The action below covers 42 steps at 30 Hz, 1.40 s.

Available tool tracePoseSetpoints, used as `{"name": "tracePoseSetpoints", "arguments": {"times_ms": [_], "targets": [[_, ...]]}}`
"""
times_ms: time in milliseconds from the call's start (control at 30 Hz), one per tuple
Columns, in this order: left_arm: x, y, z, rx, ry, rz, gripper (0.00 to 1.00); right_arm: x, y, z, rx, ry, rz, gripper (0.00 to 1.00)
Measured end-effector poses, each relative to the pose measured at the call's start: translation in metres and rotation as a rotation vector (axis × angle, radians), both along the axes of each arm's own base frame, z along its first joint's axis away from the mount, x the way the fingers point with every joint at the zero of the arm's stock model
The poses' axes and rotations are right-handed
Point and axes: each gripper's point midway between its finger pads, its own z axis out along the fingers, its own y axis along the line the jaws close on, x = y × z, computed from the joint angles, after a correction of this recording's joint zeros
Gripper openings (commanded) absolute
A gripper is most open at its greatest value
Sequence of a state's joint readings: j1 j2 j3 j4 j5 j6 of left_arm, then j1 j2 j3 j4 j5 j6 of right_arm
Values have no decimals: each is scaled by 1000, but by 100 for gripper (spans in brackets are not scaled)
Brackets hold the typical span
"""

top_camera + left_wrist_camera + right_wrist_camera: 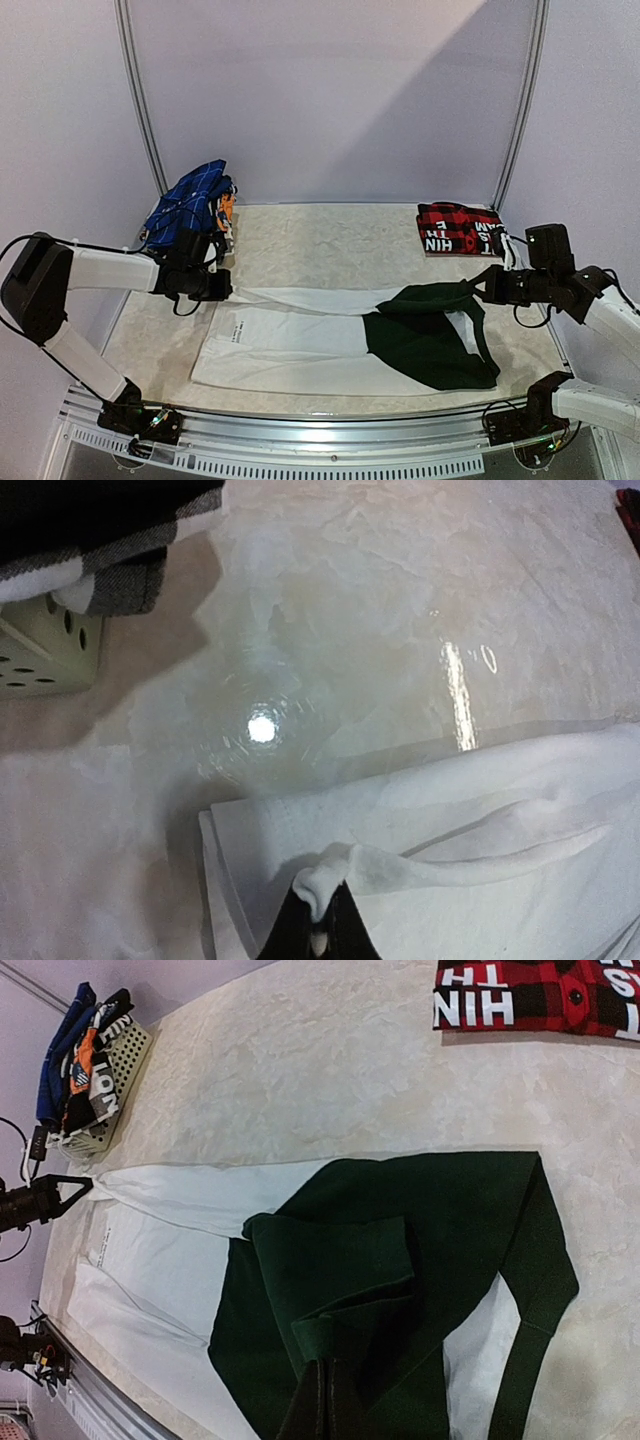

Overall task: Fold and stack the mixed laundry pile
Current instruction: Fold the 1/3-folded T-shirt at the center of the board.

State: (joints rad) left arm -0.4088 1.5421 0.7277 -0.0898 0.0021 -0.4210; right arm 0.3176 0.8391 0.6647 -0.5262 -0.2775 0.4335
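Note:
A white T-shirt (300, 345) with dark green parts (430, 335) lies spread across the table's front half. My left gripper (228, 288) is shut on a pinched white corner (325, 875) at the shirt's far left edge, lifted a little off the cloth. My right gripper (482, 287) is shut on a fold of the dark green part (345, 1335) at the right. A folded red-and-black plaid shirt (460, 229) with white lettering lies at the back right. The rest of the mixed laundry pile, with a blue checked cloth (188, 200) on top, fills the basket at back left.
A small white lattice basket (115, 1070) stands at the back left corner, near the left arm. Two straight metal posts rise at the back corners of the table. The table's front metal edge (320, 425) runs between the arm bases.

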Motion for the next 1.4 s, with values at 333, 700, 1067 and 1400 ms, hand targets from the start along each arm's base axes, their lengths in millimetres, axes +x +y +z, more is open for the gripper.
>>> {"name": "tracePoseSetpoints", "arguments": {"times_ms": [333, 700, 1067, 1400], "targets": [[-10, 4, -8, 21, 13, 9, 6, -4, -12, -20, 2, 68, -103, 0], [-19, 14, -13, 39, -1, 46, 7, -26, -25, -47, 21, 137, -190, 0], [-16, 17, -1, 27, -48, 74, 3, -29, -29, -15, 55, 66, -211, 0], [-24, 20, -4, 20, -42, 82, 6, -39, -33, -5, 80, 48, -231, 0]]}}
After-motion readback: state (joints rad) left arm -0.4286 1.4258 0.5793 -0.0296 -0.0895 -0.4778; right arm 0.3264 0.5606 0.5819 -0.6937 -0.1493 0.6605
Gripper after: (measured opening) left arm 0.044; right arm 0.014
